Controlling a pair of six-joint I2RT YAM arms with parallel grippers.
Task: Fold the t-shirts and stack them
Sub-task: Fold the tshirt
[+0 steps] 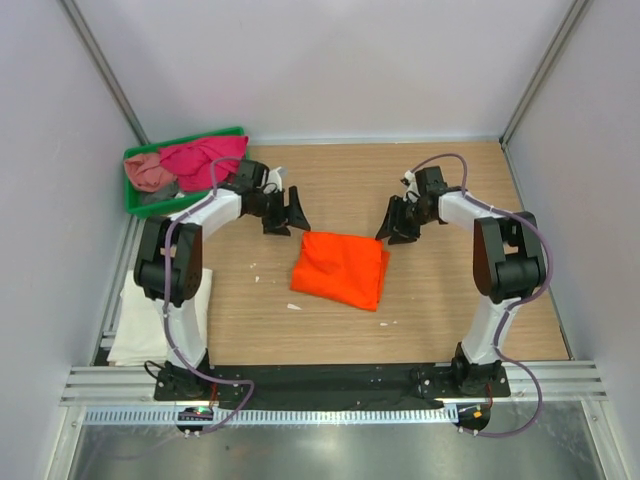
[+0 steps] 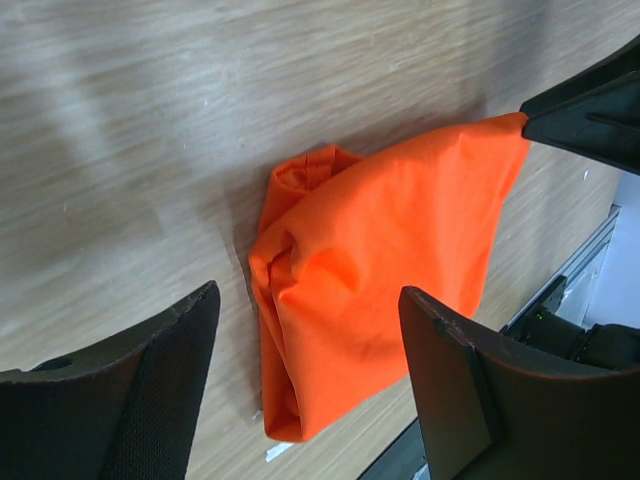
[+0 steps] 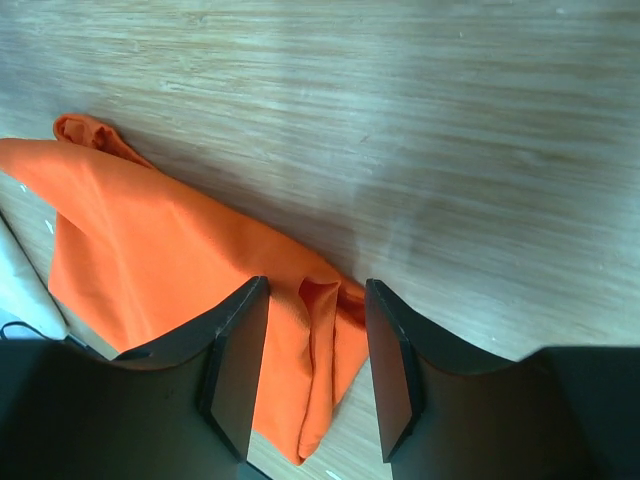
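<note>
Far to the left of the left jaws and slightly beyond them, a green tray (image 1: pixel 185 136) holds a dusty pink shirt (image 1: pixel 148 172) and a magenta shirt (image 1: pixel 205 158), both bunched up. A white shirt (image 1: pixel 135 320) lies flat well back from those jaws, beside the left arm's base.

The left jaws stand wide apart and empty above bare worktop (image 1: pixel 450 310). Between the 2 sets of jaws, a little toward the bases, the orange shirt (image 1: pixel 340 268) lies folded into a rough rectangle, with a puckered roll along the edge nearest the left jaws.

The right jaws are also parted and carry nothing. In the right wrist view 1 folded corner sits in line with their gap, though whether the tips touch cloth is hard to tell.

The shirt looks light, limp and thin, so it should sag and open if lifted by a single layer. The safer hold is probably a pinch through all layers at the 2 corners nearest the jaws, lifting both evenly.
</note>
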